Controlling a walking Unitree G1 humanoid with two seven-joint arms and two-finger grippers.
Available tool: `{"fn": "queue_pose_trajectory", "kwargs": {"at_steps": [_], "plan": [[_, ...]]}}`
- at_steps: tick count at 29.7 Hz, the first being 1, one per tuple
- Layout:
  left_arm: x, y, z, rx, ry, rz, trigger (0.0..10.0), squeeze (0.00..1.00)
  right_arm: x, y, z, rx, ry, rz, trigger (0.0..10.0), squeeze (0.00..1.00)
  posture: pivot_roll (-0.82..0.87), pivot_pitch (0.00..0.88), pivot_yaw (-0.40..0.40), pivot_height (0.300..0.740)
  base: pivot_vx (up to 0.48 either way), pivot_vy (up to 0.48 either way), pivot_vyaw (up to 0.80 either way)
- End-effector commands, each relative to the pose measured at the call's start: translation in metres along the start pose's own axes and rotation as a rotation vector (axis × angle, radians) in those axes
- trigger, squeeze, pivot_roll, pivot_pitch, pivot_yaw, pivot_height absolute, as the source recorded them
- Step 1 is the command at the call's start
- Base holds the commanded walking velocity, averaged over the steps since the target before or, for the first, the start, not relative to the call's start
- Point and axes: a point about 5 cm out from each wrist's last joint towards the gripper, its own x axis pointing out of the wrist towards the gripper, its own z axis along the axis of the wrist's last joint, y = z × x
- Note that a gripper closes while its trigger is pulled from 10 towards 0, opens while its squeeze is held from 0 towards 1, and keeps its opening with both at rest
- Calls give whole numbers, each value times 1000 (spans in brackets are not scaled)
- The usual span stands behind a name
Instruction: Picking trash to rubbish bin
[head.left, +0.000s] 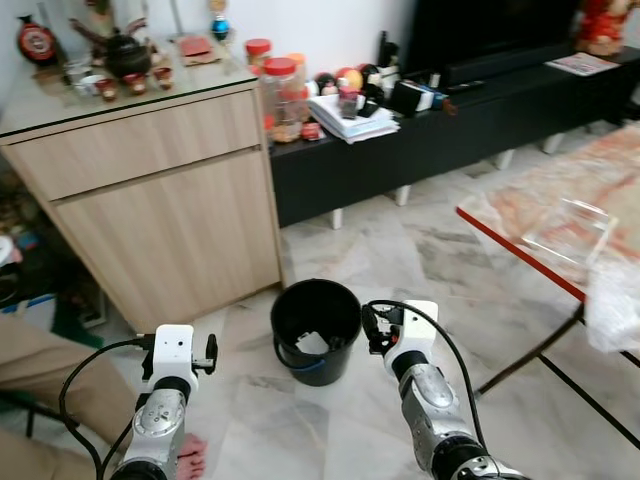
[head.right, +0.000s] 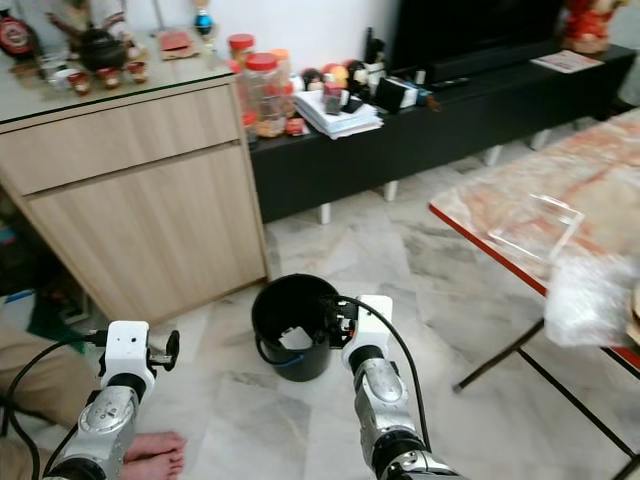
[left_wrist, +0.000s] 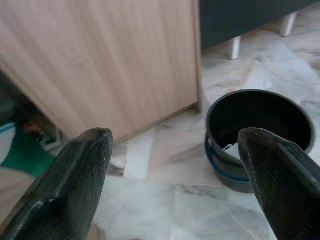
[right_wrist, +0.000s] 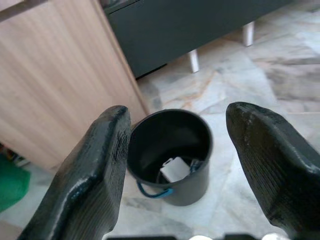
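Glossy marble floor (head.left: 420, 250), smooth wooden cabinet (head.left: 160, 210), round black plastic bin (head.left: 316, 330) beside it holding a white scrap (right_wrist: 175, 169), left hand (left_wrist: 175, 175) and right hand (right_wrist: 195, 165) both spread, empty, above the floor

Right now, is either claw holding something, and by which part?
Nothing is held. The left claw and right claw are both open and empty above the floor.

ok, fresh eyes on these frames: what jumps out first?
The black bin on the marble floor, beside the corner of the wooden cabinet, with a pale scrap lying inside it. The right gripper is open, hanging short of the bin; the left gripper is also open, off to the bin's left. A red-edged table under clear plastic stands to the right.
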Motion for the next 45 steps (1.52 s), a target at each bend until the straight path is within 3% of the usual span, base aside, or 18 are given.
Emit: {"fn": "queue_pose_trajectory", "kwargs": {"at_steps": [1, 8, 28, 45], "plan": [[3, 0, 7, 25, -29, -11, 10000, 0, 5, 6, 9, -10, -31, 19, 10000, 0, -25, 0, 41, 740, 0, 0, -800], [6, 0, 10, 27, -36, -6, 10000, 0, 6, 9, 9, -13, -34, 25, 10000, 0, -20, 0, 39, 740, 0, -410, -800], [7, 2, 12, 20, -42, 1, 10000, 0, 6, 17, 7, -5, -31, 47, 10000, 0, -10, 0, 37, 740, 0, 0, -800], [6, -1, 12, 4, -45, -4, 10000, 0, 6, 15, 8, -12, -28, 45, 10000, 0, -15, 0, 26, 740, 0, 0, -800]]}}
